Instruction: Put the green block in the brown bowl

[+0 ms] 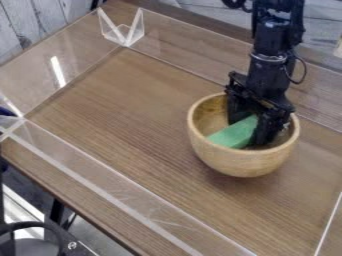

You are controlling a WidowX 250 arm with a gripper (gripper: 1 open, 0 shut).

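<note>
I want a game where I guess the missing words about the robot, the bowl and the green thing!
1. The green block lies inside the brown ____.
2. The gripper reaches into the bowl from ____.
3. The bowl stands on a ____ table.
4. The block's colour is ____.

Missing words: bowl; above; wooden; green
</note>
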